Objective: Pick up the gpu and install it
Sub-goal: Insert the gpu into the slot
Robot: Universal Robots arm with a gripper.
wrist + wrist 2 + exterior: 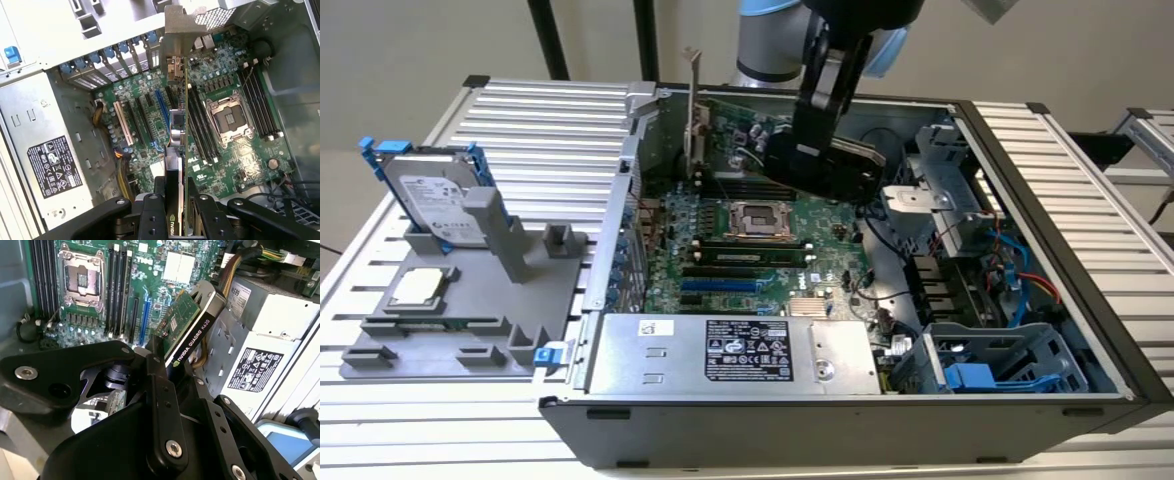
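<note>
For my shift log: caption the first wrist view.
Gripper holding the gpu edge-on over the motherboard inside the open case.

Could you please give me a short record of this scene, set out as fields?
gripper: shut on the gpu, at the end away from its bracket
gpu: on edge above the motherboard, not seated
bracket: toward the rear slot openings
case: open, power supply inside
hard drive: outside the case, upright in a grey holder, at the exterior view's left
</note>
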